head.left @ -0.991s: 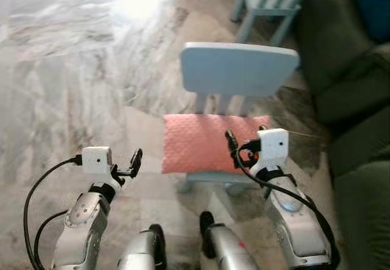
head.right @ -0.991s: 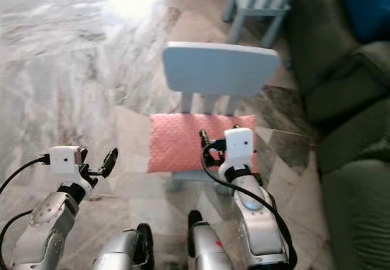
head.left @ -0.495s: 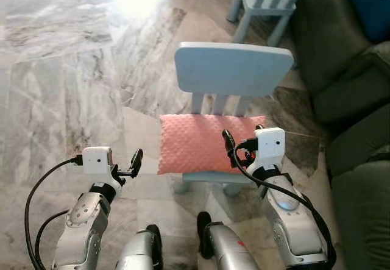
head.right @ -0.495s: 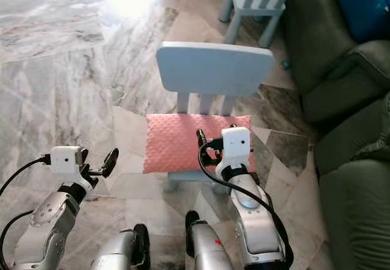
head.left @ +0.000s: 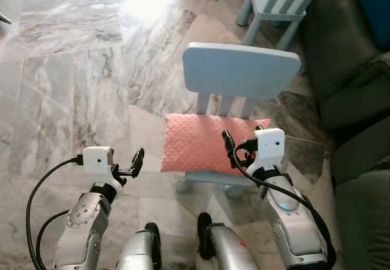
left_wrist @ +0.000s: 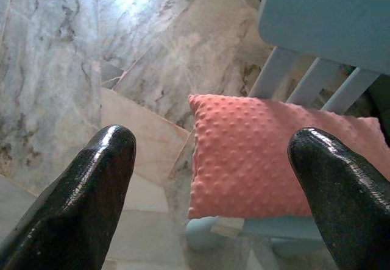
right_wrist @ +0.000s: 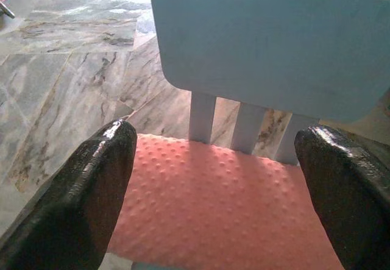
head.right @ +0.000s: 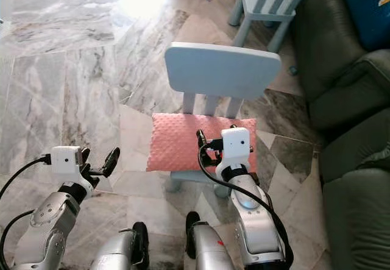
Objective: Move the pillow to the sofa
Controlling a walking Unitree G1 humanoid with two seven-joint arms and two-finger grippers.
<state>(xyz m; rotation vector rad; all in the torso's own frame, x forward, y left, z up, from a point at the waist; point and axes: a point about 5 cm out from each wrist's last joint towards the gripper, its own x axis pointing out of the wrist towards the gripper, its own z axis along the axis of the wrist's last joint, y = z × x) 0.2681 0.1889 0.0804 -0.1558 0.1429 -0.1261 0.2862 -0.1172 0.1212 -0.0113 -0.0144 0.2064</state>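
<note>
Pillow (head.left: 198, 150): coral cloth, dimpled, matt. Chair (head.left: 241, 69): pale blue, smooth, matt, probably painted wood or plastic. Floor (head.left: 73, 87): polished marble-look tile, glossy under glare. Sofa (head.left: 353, 87): dark green cloth, matt. Left gripper (left_wrist: 207, 184) fingers (left_wrist: 91, 184): black, shiny, finely pebbled. Arms: silver, smooth.

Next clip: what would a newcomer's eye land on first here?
The salmon-pink dimpled pillow lying on the seat of a small pale-blue chair on the marble floor. The right gripper hovers open just above it, the left gripper open off to its side. A dark green sofa stands to the right.
</note>
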